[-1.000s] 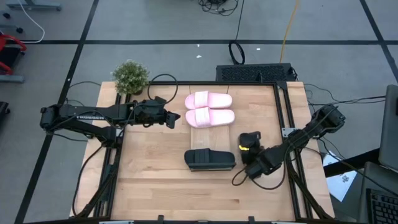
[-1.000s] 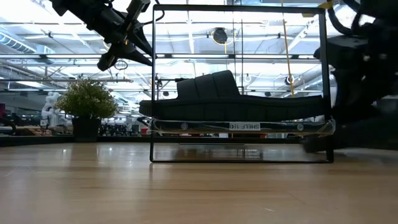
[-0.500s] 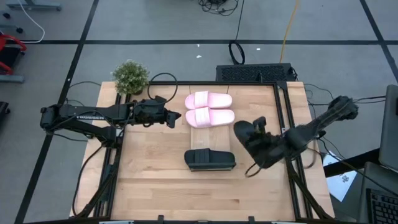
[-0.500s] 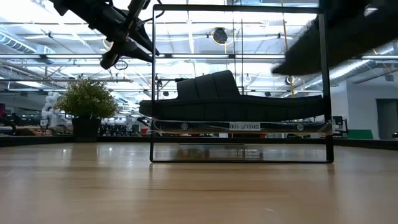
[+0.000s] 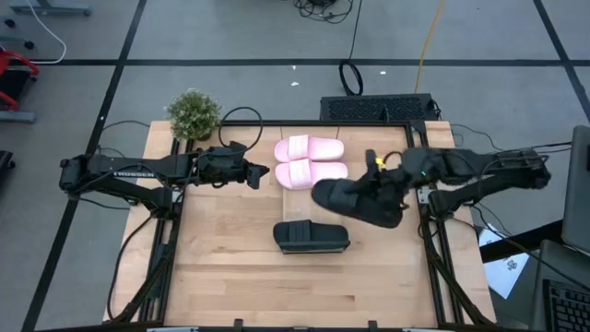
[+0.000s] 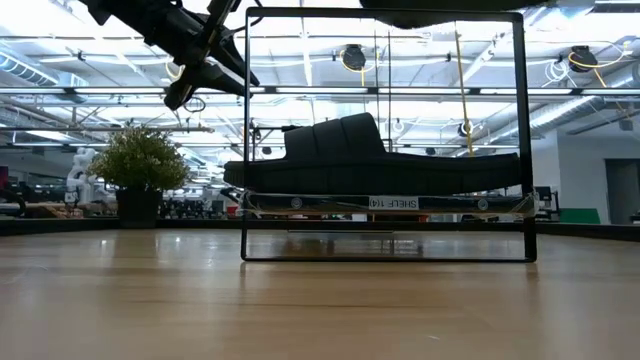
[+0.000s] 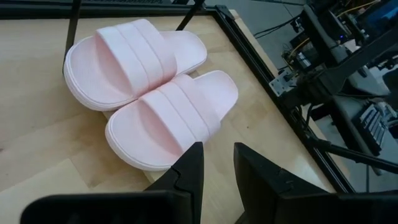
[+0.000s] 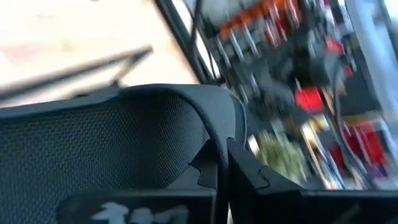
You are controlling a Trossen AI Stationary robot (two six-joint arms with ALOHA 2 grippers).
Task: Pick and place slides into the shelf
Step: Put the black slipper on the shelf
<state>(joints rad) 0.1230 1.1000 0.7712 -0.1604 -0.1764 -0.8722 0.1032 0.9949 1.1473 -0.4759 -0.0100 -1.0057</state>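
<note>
Two pale pink slides lie side by side, soles down, just right of my left gripper, which hangs open with nothing between its fingers. One black slide rests sole down on a level of the shelf, a thin dark-edged rack in the table's middle. My right gripper is shut on the other black slide, in the air right of the pink pair. That slide shows as a dark shape above the rack's top edge. My right gripper pinches a thin curved edge of the black slide's strap, with mesh lining showing on one side, between its two fingers. The fingers come from the table's right, slanting a little downward. The slide is lifted clear of the table and the rack.
A small potted plant stands at the table's far left corner. A dark flat box sits beyond the far edge. Dark frame rails run along the table's sides. Bare wood lies along the near edge.
My right gripper has risen from the table right of the rack with the black slide. It has gone toward the far edge and the pink pair, turning its wrist as it went. The slide is now lifted clear and higher than the rack's top.
</note>
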